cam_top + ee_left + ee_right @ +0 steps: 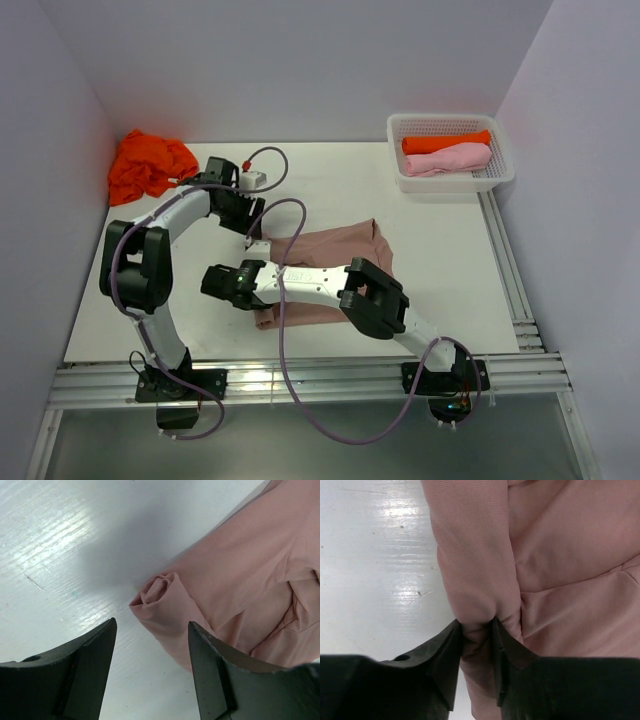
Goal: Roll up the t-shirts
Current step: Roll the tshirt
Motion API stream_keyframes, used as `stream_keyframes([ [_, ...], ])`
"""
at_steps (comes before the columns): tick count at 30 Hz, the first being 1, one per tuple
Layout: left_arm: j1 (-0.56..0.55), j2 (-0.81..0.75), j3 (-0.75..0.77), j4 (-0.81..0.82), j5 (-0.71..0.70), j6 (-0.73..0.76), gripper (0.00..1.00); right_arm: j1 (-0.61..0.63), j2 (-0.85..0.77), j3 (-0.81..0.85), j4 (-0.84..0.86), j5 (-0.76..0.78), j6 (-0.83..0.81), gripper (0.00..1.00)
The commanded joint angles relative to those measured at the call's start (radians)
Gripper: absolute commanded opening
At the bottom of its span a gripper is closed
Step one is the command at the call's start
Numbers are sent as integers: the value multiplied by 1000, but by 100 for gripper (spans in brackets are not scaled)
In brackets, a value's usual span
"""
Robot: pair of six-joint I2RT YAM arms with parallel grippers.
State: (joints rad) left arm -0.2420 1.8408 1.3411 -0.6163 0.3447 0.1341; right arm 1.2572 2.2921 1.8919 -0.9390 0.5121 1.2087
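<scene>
A dusty pinkish-brown t-shirt (335, 262) lies flat mid-table, its left edge turned into a short roll (160, 591). My left gripper (250, 232) hangs open over the roll's far end; in the left wrist view its fingers (200, 645) stand wide apart, with the roll's end just ahead of the tips and nothing gripped. At the roll's near end my right gripper (250, 292) is shut on the rolled cloth (475, 580), which bunches between the fingertips (451, 635). A crumpled bright orange t-shirt (150, 165) lies at the back left.
A white mesh basket (503, 165) stands at the back right and holds a rolled orange shirt (445, 142) and a rolled light pink shirt (447, 158). The right arm (375, 300) lies across the front of the spread shirt. A metal rail (300, 378) runs along the near edge.
</scene>
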Motion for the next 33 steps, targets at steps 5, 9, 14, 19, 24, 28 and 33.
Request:
stream_keyframes([
  [5,81,-25,62,-52,126,18,65,-2,-55,-182,201,-109,-69,26],
  [9,136,-29,67,-74,163,48,65,-33,-213,-393,575,-240,-121,19],
  [14,182,-41,49,-94,198,87,65,-76,-281,-530,916,-374,-132,18],
  [19,211,-54,-6,-106,232,139,65,-114,-304,-603,1072,-443,-65,18],
  [24,211,-52,-66,-92,257,156,65,-137,-336,-735,1184,-454,35,18],
  [28,211,-45,-100,-74,287,156,65,-147,-358,-826,1258,-443,95,21],
  [33,208,-41,-134,-53,313,150,65,-148,-375,-887,1299,-431,140,25],
])
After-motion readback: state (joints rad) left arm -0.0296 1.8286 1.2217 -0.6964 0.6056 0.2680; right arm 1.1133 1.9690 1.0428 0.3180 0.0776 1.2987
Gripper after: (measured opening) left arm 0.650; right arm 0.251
